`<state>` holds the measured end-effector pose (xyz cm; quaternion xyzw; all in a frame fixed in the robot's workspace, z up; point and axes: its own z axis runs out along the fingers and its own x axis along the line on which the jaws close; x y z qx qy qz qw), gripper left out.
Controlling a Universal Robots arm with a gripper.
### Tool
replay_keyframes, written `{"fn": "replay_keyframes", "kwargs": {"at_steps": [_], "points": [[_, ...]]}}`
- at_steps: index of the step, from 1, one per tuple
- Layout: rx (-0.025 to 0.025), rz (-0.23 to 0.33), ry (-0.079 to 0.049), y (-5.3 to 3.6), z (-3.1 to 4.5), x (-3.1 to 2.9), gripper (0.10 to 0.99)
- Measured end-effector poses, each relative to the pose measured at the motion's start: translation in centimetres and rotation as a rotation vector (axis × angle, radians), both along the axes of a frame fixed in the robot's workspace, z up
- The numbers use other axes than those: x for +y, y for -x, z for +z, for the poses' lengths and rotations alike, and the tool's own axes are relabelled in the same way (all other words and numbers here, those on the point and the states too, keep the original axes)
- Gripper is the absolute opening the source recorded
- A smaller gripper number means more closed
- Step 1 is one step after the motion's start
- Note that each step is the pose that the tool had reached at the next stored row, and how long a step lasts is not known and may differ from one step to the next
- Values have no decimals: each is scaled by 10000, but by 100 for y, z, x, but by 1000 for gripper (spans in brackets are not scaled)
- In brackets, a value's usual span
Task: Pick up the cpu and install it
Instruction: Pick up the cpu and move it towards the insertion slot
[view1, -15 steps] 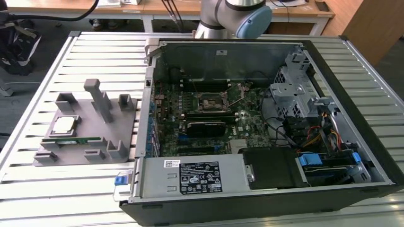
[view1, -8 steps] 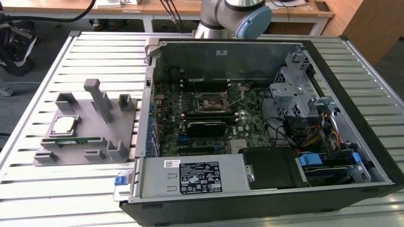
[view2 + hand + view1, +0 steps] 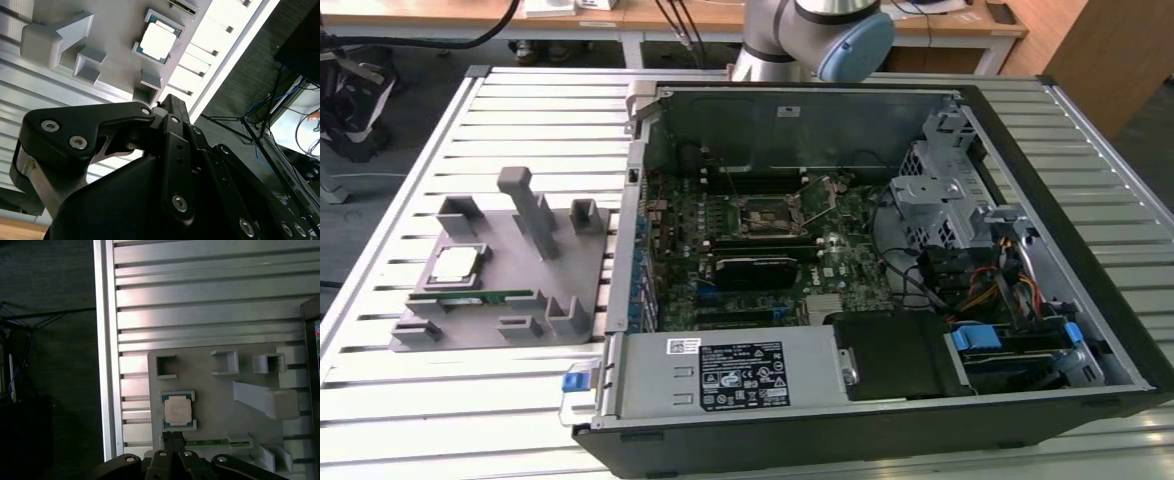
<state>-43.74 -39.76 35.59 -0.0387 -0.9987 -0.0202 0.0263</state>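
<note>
1 cpu (image 3: 458,263), 1 memory stick (image 3: 471,297), 1 tray (image 3: 580,275) (grey), 1 computer case (image 3: 854,440).

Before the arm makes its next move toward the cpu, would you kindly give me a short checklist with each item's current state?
1. cpu seated flat in its recess on the grey fixture: ok.
2. cpu top unobstructed; green memory stick lies beside it, apart: ok.
3. End effector carrying nothing: ok.
4. End effector open for a grasp: not ok, it is shut.
5. Motherboard socket empty and unlatched: cannot tell.
</note>
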Motion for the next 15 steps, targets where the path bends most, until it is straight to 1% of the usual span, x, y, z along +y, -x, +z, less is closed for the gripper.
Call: {"fn": "replay_keyframes", "kwargs": {"at_steps": [4,10,12,15], "points": [[6,0,1,4,-20,0,106],[7,0,34,4,-89,0,106],[-14,0,39,4,-110,0,106],[-19,-1,27,5,-137,-1,106]]}}
